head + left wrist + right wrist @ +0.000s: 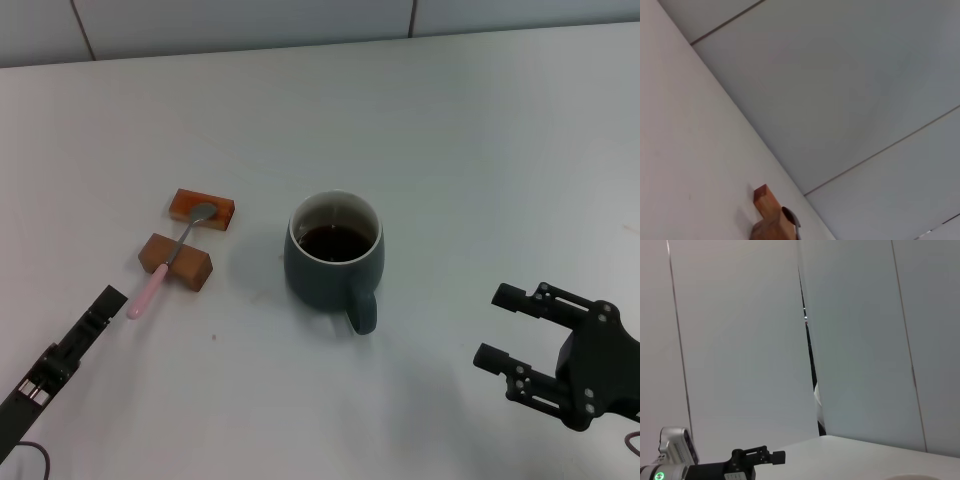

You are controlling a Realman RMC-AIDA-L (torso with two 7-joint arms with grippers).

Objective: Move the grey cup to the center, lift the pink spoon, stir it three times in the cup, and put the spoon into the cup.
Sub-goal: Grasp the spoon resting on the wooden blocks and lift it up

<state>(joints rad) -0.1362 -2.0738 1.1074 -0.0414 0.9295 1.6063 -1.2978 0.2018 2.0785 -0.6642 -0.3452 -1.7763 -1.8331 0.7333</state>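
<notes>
The grey cup (333,262) stands upright at the middle of the table with dark liquid inside and its handle (362,312) toward me. The pink spoon (165,267) lies across two orange-brown blocks left of the cup, with its metal bowl (203,213) on the far block and its pink handle toward me. The spoon's bowl also shows in the left wrist view (791,221). My left gripper (108,300) is low at the front left, its tip just short of the spoon's handle end. My right gripper (497,327) is open and empty, front right of the cup.
The far block (203,209) and the near block (176,261) hold the spoon above the white table (450,150). The blocks also show in the left wrist view (769,210). The right wrist view shows my left arm (715,470) against a pale wall.
</notes>
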